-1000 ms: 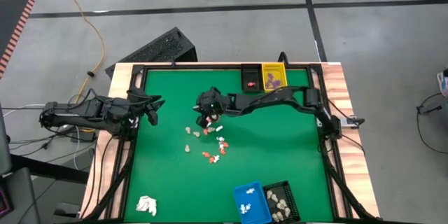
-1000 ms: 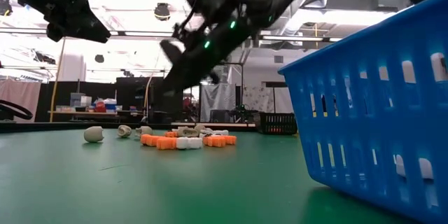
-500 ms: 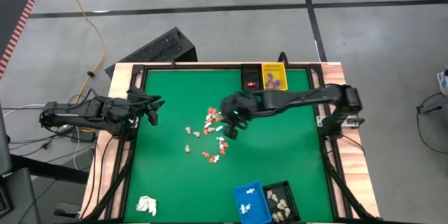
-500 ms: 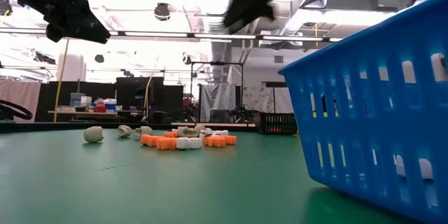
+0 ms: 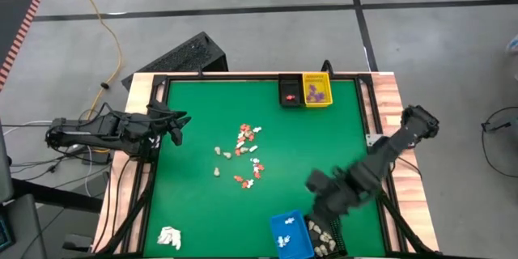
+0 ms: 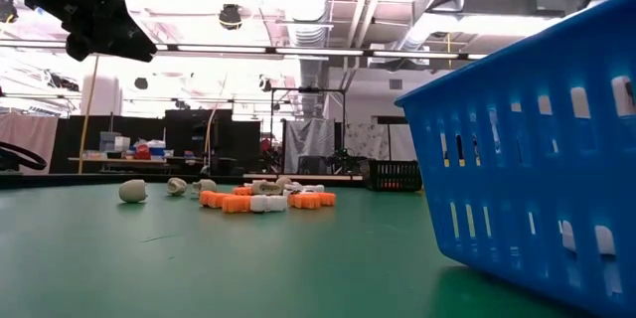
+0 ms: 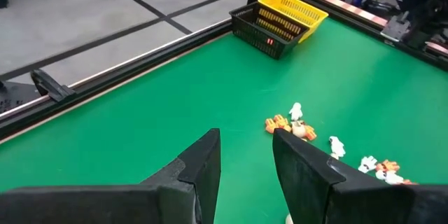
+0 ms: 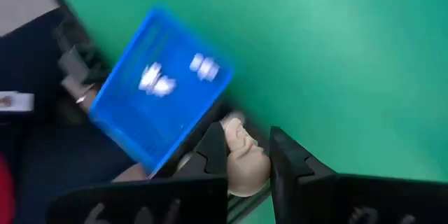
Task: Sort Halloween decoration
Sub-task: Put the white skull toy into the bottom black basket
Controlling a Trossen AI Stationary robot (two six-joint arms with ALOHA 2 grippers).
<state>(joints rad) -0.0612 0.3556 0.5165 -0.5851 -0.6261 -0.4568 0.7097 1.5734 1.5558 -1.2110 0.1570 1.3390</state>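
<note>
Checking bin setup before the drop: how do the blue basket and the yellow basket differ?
The blue basket sits at the table's near edge, close under the right gripper, which is shut on a cream piece; the yellow basket stands at the far edge, away from both arms. The blue basket holds white pieces; the yellow basket holds purple ones. Shared: each stands beside a black basket.

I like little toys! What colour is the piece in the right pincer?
Cream-beige piece; the right wrist view shows it best.
</note>
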